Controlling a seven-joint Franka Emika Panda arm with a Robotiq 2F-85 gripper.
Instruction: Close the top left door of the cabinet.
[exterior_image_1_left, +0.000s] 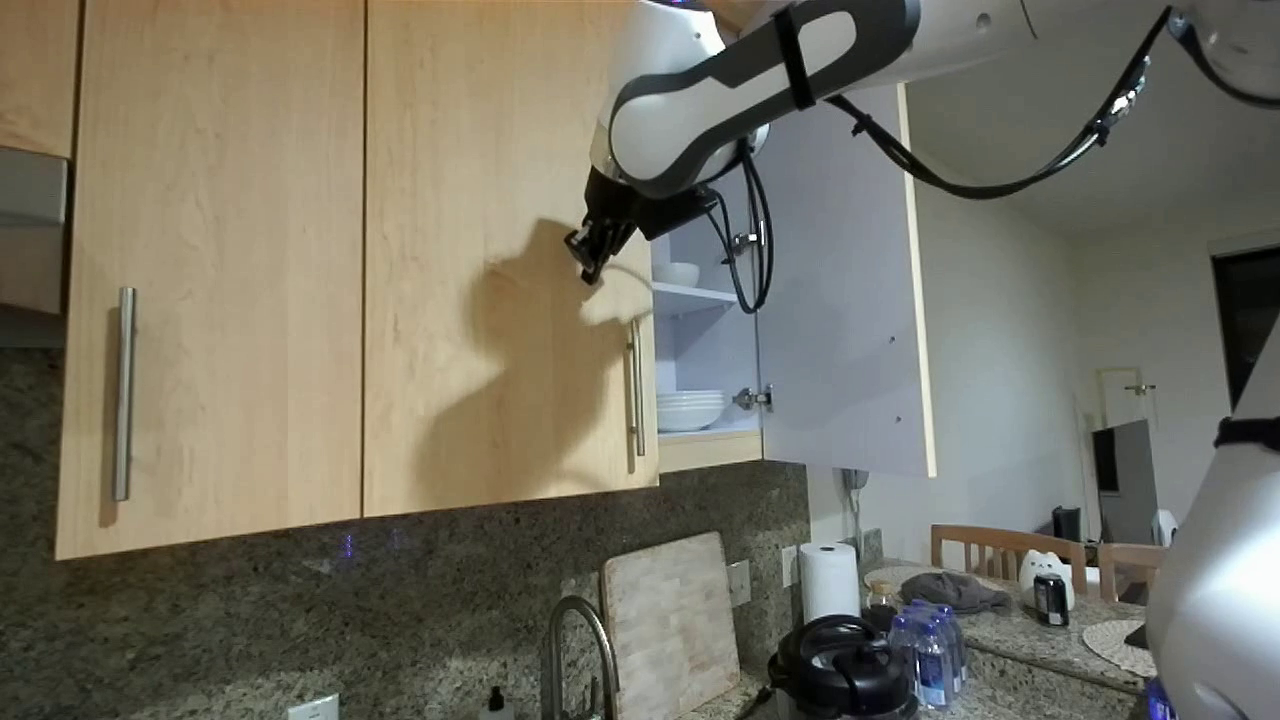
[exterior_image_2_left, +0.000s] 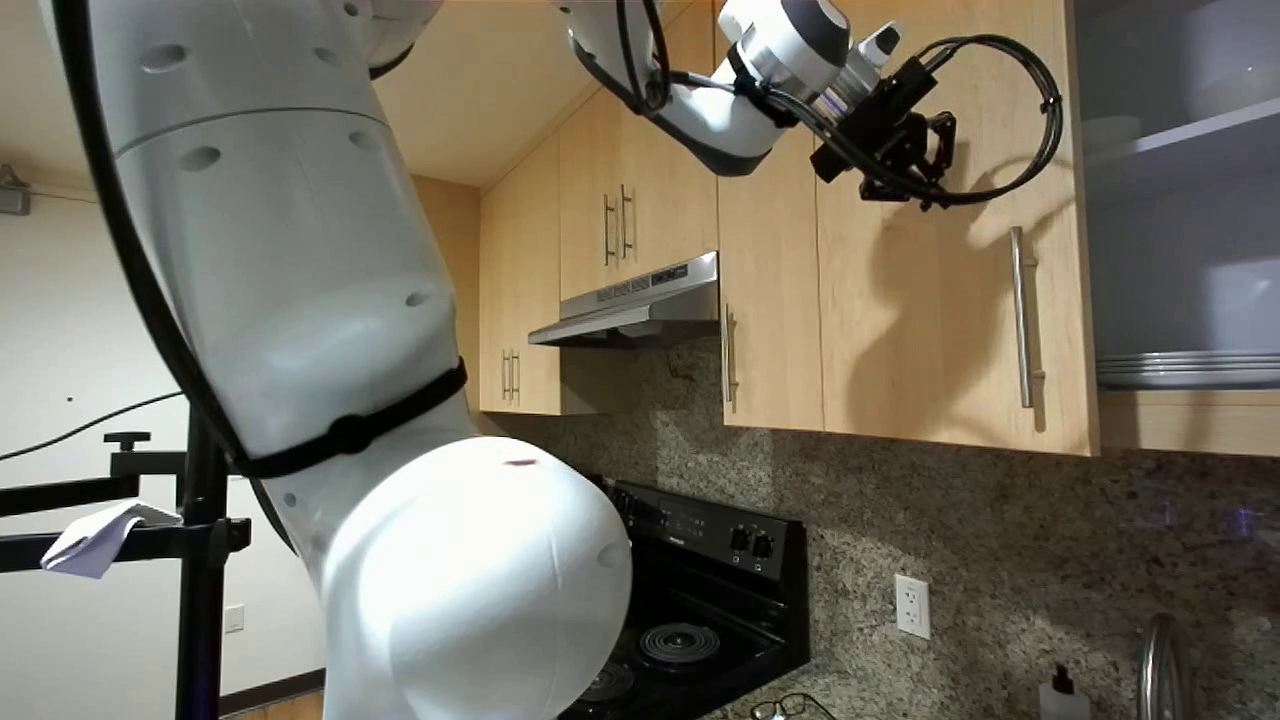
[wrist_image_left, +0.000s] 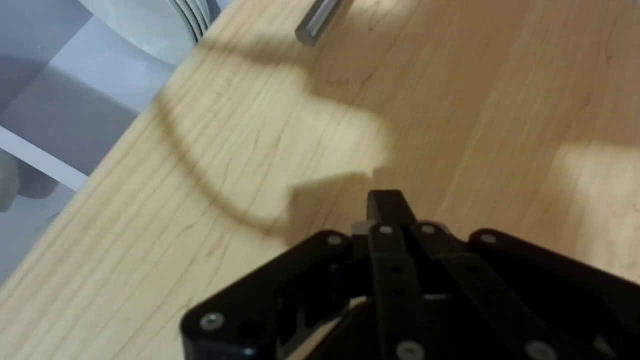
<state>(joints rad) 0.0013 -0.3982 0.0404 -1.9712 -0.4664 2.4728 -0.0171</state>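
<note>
The top left door (exterior_image_1_left: 450, 150) is a pale wood panel with a steel bar handle (exterior_image_1_left: 637, 390) near its lower right edge. It also shows in an exterior view (exterior_image_2_left: 950, 330) and in the wrist view (wrist_image_left: 240, 150). It looks flush or nearly flush with the wood door beside it. The cabinet (exterior_image_1_left: 710, 450) is open to its right, showing white shelves, bowls and plates. My gripper (exterior_image_1_left: 588, 265) is in front of the door's right part, above the handle. In the wrist view its fingertips (wrist_image_left: 391, 207) are together and empty. I cannot tell whether they touch the wood.
A white-faced door (exterior_image_1_left: 840, 300) stands open at the right. A wood door (exterior_image_1_left: 220, 250) with a left-side handle adjoins the panel. A range hood (exterior_image_2_left: 640, 300) and stove (exterior_image_2_left: 690, 590) are farther along. Below are a faucet (exterior_image_1_left: 580, 620), cutting board (exterior_image_1_left: 670, 620) and black cooker (exterior_image_1_left: 840, 670).
</note>
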